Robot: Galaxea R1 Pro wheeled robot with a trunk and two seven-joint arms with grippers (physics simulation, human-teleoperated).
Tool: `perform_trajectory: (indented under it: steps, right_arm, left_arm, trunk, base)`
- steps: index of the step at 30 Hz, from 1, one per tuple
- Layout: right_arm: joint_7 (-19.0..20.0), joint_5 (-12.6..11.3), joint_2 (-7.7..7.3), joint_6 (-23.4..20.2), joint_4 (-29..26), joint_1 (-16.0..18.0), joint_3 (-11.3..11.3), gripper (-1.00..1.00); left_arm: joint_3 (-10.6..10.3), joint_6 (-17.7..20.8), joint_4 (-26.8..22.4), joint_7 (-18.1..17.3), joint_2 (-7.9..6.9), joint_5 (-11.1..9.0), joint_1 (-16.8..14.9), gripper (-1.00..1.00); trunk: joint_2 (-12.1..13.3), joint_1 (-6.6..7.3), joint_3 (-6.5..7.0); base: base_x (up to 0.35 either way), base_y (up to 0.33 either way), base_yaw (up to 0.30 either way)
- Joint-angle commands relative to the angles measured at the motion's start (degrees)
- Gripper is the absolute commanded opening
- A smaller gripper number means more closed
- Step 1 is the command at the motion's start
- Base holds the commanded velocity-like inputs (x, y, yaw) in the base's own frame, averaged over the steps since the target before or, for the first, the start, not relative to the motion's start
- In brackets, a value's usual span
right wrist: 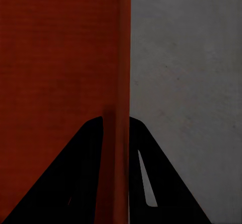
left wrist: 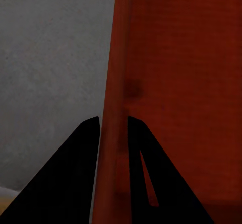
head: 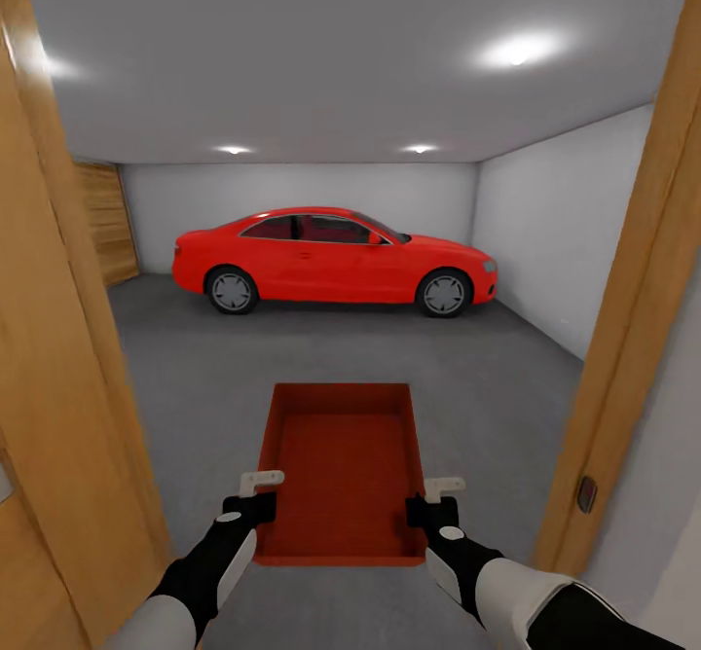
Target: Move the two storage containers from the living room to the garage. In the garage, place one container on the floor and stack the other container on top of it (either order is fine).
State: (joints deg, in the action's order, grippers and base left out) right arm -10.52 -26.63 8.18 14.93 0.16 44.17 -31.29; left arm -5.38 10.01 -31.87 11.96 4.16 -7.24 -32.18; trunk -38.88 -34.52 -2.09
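An orange-red storage container (head: 341, 470), open-topped with low walls, hangs level in front of me over the garage's dark grey floor (head: 195, 387). My left gripper (head: 255, 504) is shut on its left wall, and my right gripper (head: 428, 506) is shut on its right wall. In the left wrist view the container wall (left wrist: 115, 113) runs between the two dark fingers (left wrist: 75, 173). The right wrist view gives the same grip, with the container wall (right wrist: 117, 108) pinched between the fingers (right wrist: 80, 173).
I stand in a doorway, with a wooden door frame (head: 49, 358) at the left and another frame post (head: 643, 319) at the right. A red car (head: 336, 261) is parked across the far end. A slatted wood door (head: 107, 222) is on the left wall.
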Motion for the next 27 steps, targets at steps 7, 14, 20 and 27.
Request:
perform_trajectory:
  steps: [7,14,20,27]
  right_arm:
    - [-0.28,-1.4,-0.15,0.52,0.19,0.04,-0.09,-1.0]
    - [-0.27,-1.4,-0.15,0.52,0.19,0.04,-0.09,-1.0]
    - [-0.28,-1.4,-0.18,0.52,0.19,0.04,-0.09,-1.0]
    - [-0.25,-1.4,-0.17,0.48,0.19,0.04,-0.09,-1.0]
  left_arm:
    - [0.45,0.44,-0.21,2.46,-0.12,0.57,-0.08,-1.0]
    - [0.45,0.44,-0.21,2.46,-0.12,0.57,-0.08,-1.0]
    - [0.45,0.44,-0.21,2.46,-0.1,0.57,-0.08,-1.0]
    - [0.45,0.45,-0.21,2.46,-0.12,0.57,-0.08,-1.0]
  trunk:
    - [-0.08,-0.05,-0.1]
    - [-0.08,-0.05,-0.1]
    - [-0.08,-0.05,-0.1]
    - [-0.08,-0.05,-0.1]
  base:
    - [0.321,0.0,0.0]
    - [0.321,0.0,0.0]
    - [0.321,0.0,0.0]
    - [0.321,0.0,0.0]
